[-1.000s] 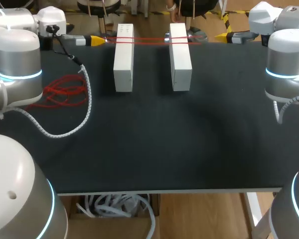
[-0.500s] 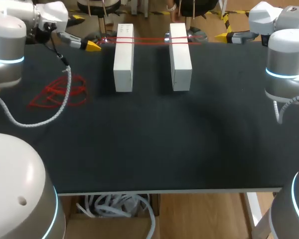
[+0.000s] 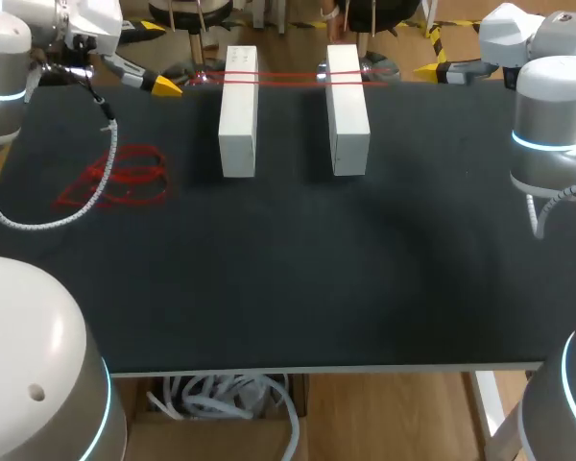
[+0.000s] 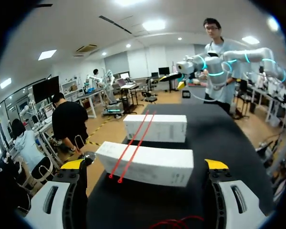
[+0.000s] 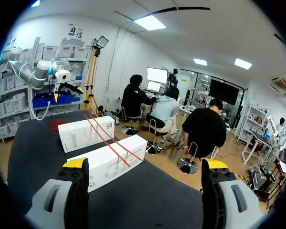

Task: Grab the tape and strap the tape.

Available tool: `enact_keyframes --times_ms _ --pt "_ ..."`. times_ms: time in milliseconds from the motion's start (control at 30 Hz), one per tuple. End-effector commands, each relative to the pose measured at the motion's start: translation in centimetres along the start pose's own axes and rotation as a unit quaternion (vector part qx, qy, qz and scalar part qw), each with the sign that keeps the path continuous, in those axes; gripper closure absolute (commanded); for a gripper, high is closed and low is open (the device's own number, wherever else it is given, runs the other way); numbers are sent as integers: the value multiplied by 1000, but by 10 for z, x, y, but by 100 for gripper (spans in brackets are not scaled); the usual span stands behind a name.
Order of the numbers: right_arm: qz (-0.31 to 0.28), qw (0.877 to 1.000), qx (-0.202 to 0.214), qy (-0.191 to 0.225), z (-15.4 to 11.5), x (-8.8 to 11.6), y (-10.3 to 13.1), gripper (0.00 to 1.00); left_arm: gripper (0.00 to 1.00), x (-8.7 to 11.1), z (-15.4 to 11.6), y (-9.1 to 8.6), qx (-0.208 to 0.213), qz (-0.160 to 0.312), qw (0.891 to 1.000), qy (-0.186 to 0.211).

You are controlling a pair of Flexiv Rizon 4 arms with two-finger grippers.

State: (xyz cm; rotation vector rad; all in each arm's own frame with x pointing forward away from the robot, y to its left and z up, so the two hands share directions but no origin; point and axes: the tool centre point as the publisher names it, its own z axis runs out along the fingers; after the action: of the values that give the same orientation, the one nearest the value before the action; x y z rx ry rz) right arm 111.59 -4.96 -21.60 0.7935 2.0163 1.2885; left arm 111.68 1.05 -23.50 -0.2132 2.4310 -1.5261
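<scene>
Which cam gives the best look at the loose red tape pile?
Head view: the loose red tape pile lies almost wholly in sight on the table. Left wrist view catches only a few strands, short of the white boxes. Right wrist view shows it small and far, beyond the boxes.

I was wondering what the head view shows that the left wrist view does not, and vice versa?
Only the head view shows the whole heap of loose red tape. Only the left wrist view shows the long outer side of the nearer white box. Both show that box and the farther white box with the strands across their tops.
</scene>
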Motion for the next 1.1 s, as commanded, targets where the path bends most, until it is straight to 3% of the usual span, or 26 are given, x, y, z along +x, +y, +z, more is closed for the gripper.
enact_keyframes --times_ms 33,367,433,467,500,700,1100 --pt "0 1000 -1 0 -1 0 0 0 0 -9 8 18 19 6 1000 9" --pt "0 1000 -1 0 -1 0 0 0 0 -26 15 44 43 4 998 42" --pt "0 1000 -1 0 -1 0 0 0 16 -30 17 47 45 5 998 46" --pt "0 1000 -1 0 -1 0 0 0 51 -33 18 49 49 6 998 50" --pt "0 1000 -1 0 -1 0 0 0 56 -35 20 51 54 7 997 56" --pt "0 1000 -1 0 -1 0 0 0 54 -43 29 59 64 8 995 76" --pt "0 1000 -1 0 -1 0 0 0 60 -56 45 71 80 10 993 92"
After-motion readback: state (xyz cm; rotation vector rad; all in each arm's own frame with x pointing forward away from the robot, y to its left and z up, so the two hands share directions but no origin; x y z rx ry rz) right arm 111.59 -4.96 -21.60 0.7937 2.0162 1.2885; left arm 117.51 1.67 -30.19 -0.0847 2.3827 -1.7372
